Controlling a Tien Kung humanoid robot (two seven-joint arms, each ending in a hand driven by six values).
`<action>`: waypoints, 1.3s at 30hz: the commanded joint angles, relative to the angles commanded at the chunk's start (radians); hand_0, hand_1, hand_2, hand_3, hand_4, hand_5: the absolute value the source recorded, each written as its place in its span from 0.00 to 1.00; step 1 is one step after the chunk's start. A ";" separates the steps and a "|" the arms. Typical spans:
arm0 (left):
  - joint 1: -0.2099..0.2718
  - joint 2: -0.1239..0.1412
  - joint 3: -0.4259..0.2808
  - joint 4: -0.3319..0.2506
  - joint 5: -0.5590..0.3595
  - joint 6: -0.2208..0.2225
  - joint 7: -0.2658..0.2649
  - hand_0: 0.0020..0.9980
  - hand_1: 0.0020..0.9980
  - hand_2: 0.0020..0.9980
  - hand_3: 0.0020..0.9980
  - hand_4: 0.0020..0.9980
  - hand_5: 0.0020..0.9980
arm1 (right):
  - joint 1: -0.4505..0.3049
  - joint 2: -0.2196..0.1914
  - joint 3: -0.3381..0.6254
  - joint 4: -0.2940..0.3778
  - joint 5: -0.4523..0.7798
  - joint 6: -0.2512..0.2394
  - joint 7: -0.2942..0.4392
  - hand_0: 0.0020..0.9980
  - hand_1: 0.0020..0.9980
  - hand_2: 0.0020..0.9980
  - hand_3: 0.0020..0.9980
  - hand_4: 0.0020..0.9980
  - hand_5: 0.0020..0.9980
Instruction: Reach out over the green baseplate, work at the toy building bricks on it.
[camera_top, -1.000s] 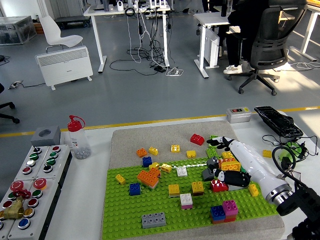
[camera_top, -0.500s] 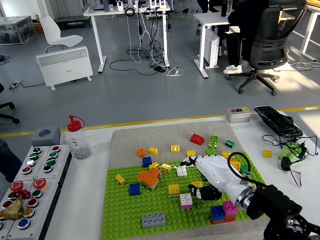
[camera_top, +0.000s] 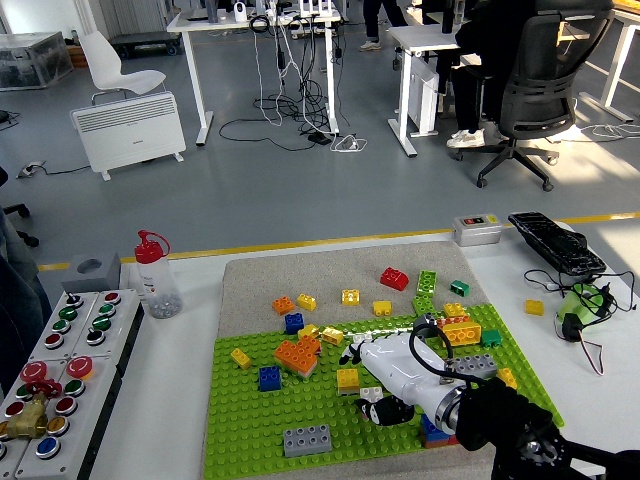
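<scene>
- Over the green baseplate (camera_top: 250, 420), at about five o'clock, the robot's right hand (camera_top: 385, 375) reaches low, positioned to work the bricks
- Whether its fingers grasp the white brick (camera_top: 347, 378) beside them, I cannot tell

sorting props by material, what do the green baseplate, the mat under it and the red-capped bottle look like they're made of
Green baseplate: looks like hard moulded plastic, evenly studded with a slight sheen. Mat: seems a soft grey felt or foam, matte with rounded corners. Red-capped bottle: probably clear plastic, see-through body with a glossy red nozzle cap.
</scene>
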 joint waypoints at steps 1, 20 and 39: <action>0.000 0.000 0.000 0.000 0.000 0.000 0.000 0.69 0.70 0.69 0.62 0.36 1.00 | 0.007 0.007 -0.005 -0.009 -0.008 0.006 -0.009 0.63 0.69 0.71 0.72 0.70 0.16; -0.003 0.002 -0.002 0.000 0.000 0.000 0.000 0.69 0.70 0.69 0.62 0.36 1.00 | 0.044 0.049 -0.060 -0.112 -0.062 0.041 -0.039 0.38 0.56 0.70 0.73 0.72 0.20; -0.002 0.002 0.000 0.000 -0.002 0.000 0.001 0.69 0.70 0.69 0.62 0.35 1.00 | 0.044 0.057 -0.076 -0.157 -0.074 0.041 -0.028 0.17 0.37 0.67 0.71 0.73 0.18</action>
